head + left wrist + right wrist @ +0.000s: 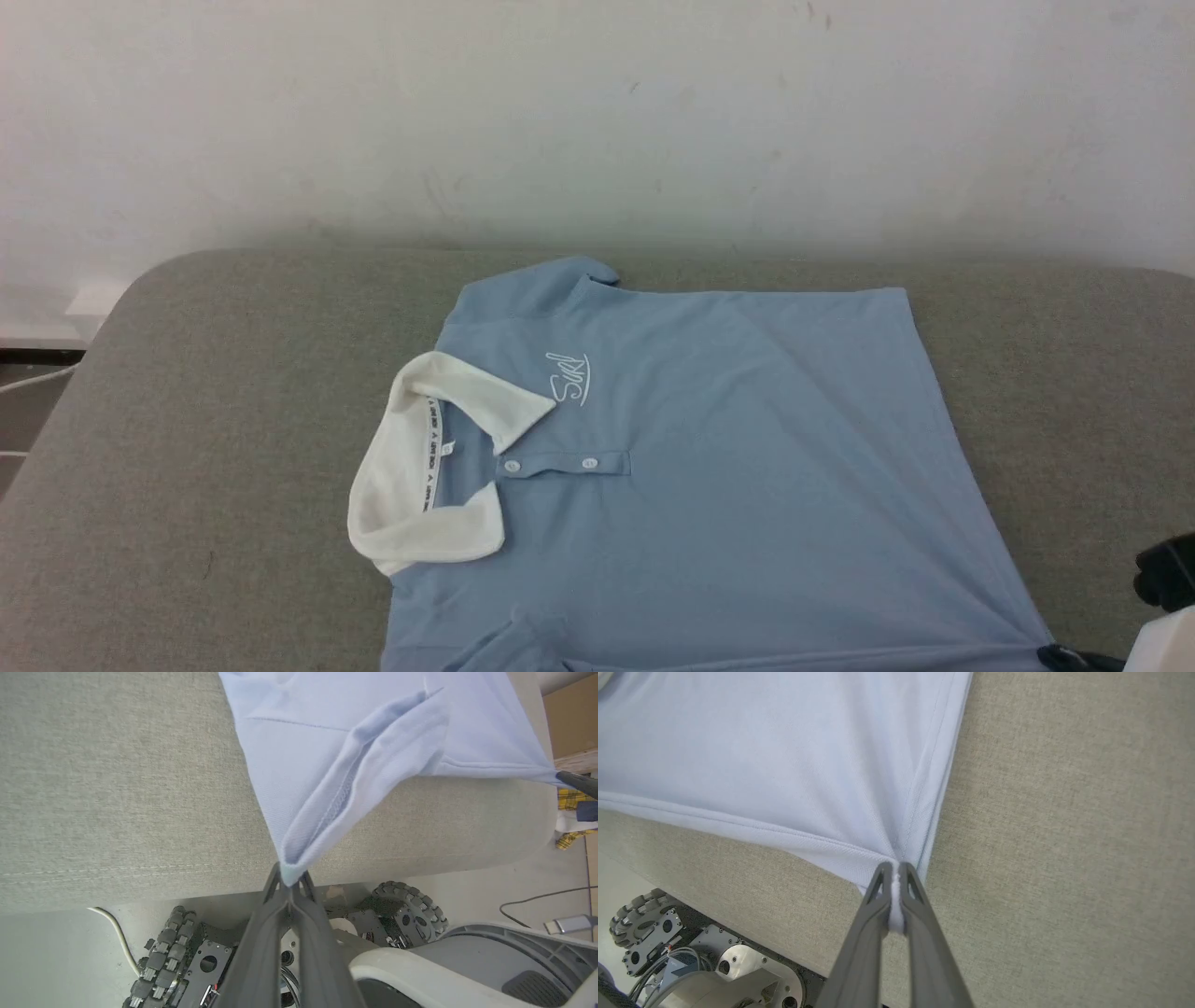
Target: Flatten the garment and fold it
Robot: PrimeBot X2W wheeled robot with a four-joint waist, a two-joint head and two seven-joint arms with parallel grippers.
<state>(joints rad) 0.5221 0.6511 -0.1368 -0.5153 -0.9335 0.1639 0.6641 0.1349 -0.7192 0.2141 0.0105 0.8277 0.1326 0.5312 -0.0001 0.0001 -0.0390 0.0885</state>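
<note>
As we look down from the head, the garment (709,448) lies front-up on the grey padded table (187,420), with its white collar (411,467) toward our left and its hem toward our right. The body looks mostly smooth, though shallow creases run toward the near right corner. The far sleeve (560,280) sits bunched at the back edge.

Through the left wrist view, the left gripper (290,879) is clamped tight on a pinch of blue fabric with a stitched seam, probably the near sleeve. It holds this at the table's front edge, so the cloth stands in a taut ridge.

Through the right wrist view, the right gripper (894,877) is closed on the near corner of the hem, where two stitched edges meet. Tension lines fan out from it.

We judge the flattening well along but unfinished: both near corners are held rather than laid down, and the sleeves need spreading. No fold is made yet.
</note>
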